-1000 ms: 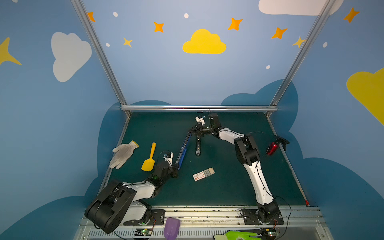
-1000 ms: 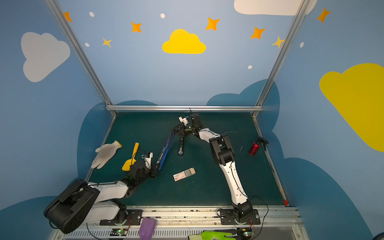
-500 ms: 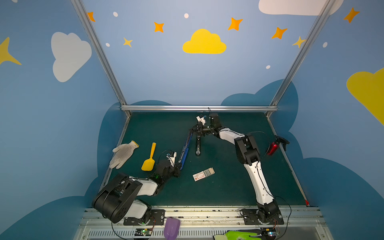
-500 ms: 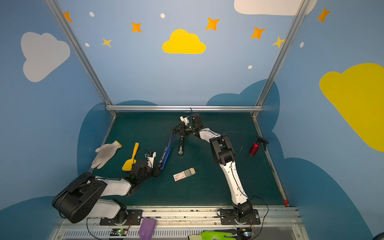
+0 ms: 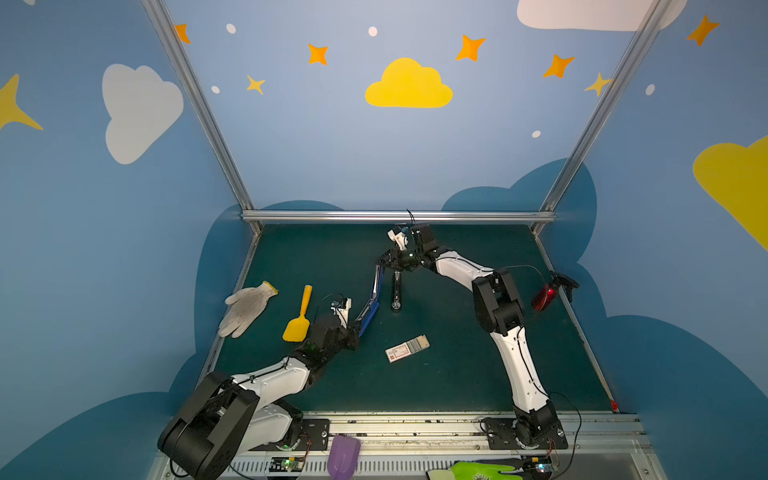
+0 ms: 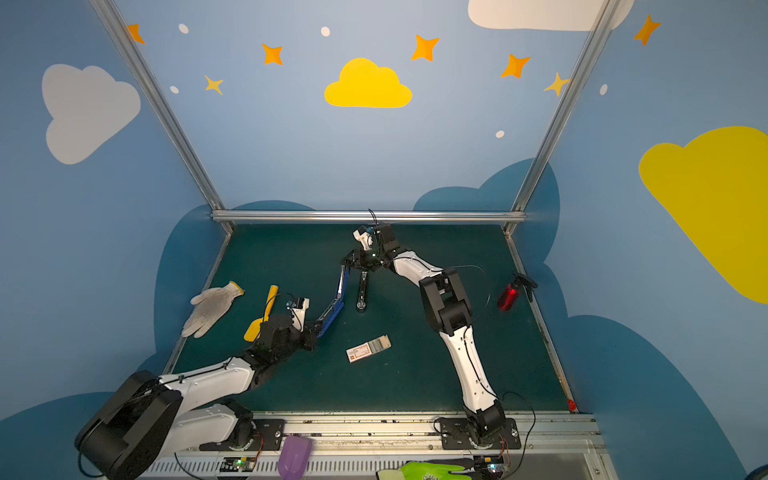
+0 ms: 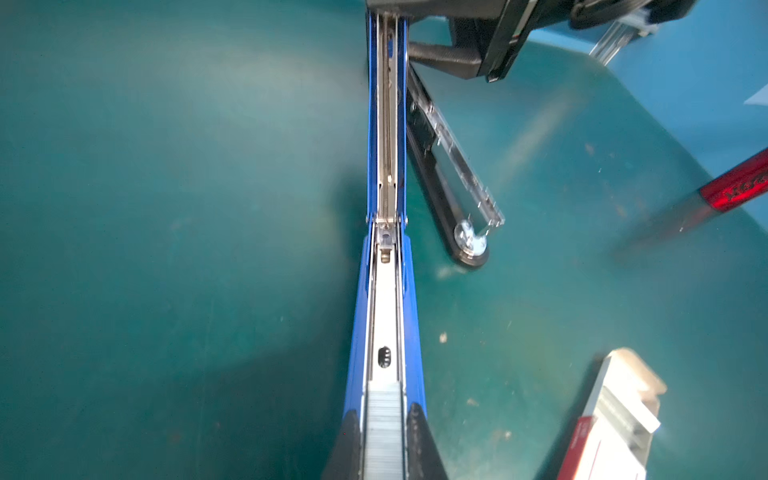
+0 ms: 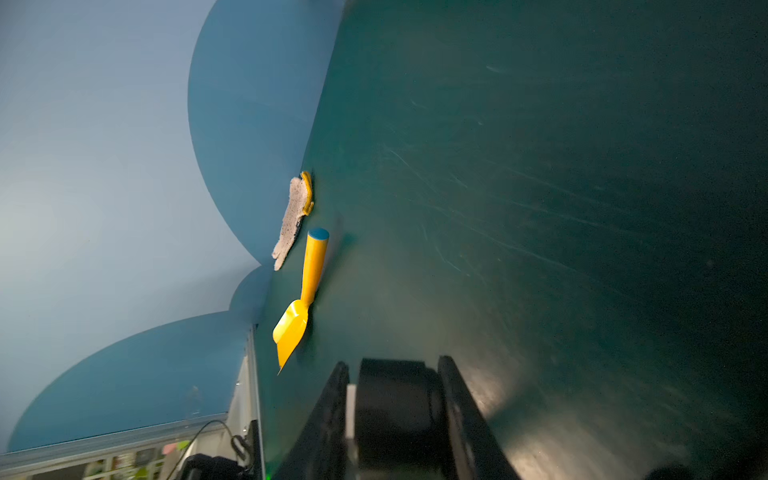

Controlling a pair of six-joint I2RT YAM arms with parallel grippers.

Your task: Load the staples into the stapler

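Note:
The blue stapler [image 5: 371, 309] [image 6: 334, 307] is held folded open above the green mat between my grippers, its magazine channel [image 7: 386, 291] facing up and a black object lying on the mat beside it. My left gripper [image 5: 356, 328] [image 7: 384, 440] is at the channel's near end, shut on its sides around a silvery strip of staples [image 7: 384, 428] that sits in the channel. My right gripper [image 5: 388, 259] [image 8: 392, 399] is shut on the black far end of the stapler's opened cover. The white staple box [image 5: 406, 349] [image 6: 368, 349] [image 7: 615, 419] lies slid open on the mat nearby, grey rows showing.
A white glove [image 5: 247, 307] and a yellow scoop [image 5: 300, 316] lie left of my left gripper. A red spray bottle [image 5: 548, 293] rests at the mat's right edge. A purple scoop [image 5: 343, 455] and a green glove [image 5: 478, 471] sit on the front rail.
My left jaws have narrowed a little around the stapler and the left arm's elbow has shifted. The right arm has shifted a little and the stapler has bent at its hinge.

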